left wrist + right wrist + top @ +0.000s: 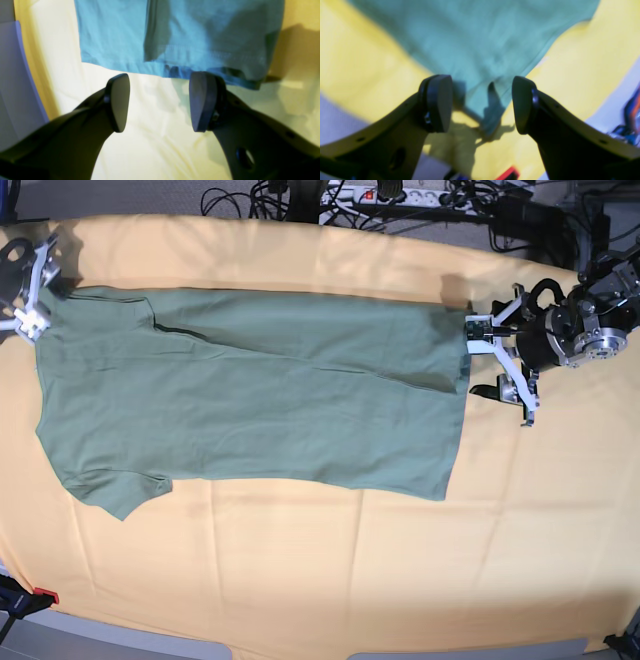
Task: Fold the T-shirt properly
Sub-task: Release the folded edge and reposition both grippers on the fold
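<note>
Gaping wide, both empty: left pincer (160, 102) & right pincer (481, 103) at T-shirt (260, 395) edges

The T-shirt (475, 37) is blurred in the right wrist view (upper part cut off by the frame edge); the left wrist view cuts it too.

Both arms hover high, left end effector (160, 105) and right end effector (481, 103) spread wide.
</note>
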Motion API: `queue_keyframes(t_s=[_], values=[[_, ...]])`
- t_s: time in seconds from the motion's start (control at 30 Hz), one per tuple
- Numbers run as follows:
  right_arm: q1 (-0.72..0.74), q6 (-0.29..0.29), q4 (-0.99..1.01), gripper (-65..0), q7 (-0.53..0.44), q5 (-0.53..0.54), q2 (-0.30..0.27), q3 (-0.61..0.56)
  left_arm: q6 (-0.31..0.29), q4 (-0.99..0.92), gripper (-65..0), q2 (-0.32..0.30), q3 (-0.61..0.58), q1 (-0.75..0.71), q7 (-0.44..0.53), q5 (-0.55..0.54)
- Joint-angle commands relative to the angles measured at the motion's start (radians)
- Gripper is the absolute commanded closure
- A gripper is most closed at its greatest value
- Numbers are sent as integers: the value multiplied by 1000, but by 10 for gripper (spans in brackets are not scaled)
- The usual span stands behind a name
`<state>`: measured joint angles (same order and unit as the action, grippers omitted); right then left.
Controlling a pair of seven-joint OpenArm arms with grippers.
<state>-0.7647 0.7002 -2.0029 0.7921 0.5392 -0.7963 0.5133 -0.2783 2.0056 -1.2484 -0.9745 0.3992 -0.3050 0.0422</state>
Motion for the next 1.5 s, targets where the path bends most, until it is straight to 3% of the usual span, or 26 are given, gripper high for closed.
queue_keyframes(t_s=[0.0,0.1,0.2,0.3,0.4,0.77,0.9,1.13,1.3,1.47], values=[[-20,-2,-10,-389,-22,1,-18,13,8,9,-375,-16,11,19,23,2],[-79,-4,-7,-389,-112,-94,-18,13,4,10,-375,-3,11,19,27,2],[-127,-55,12,-390,-228,-244,-18,13,2,10,-375,8,11,19,27,2],[-154,-62,18,-390,-270,-326,-18,9,1,10,-375,8,11,19,28,2],[-155,-103,29,-390,-277,-338,-18,9,1,11,-375,8,11,19,29,2],[-154,-121,133,-389,-380,-357,-18,1,1,11,-375,8,11,19,44,2],[-149,-143,134,-359,-382,-384,-18,-52,0,13,-375,16,11,19,43,2],[-126,-315,144,-343,-383,-566,-18,-180,-3,13,-375,16,11,19,43,2],[-46,-345,216,-343,-362,-570,-18,-213,-3,13,-375,15,11,19,43,2],[-5,-330,265,-343,-337,-570,-19,-213,-3,13,-375,15,11,19,43,2]])
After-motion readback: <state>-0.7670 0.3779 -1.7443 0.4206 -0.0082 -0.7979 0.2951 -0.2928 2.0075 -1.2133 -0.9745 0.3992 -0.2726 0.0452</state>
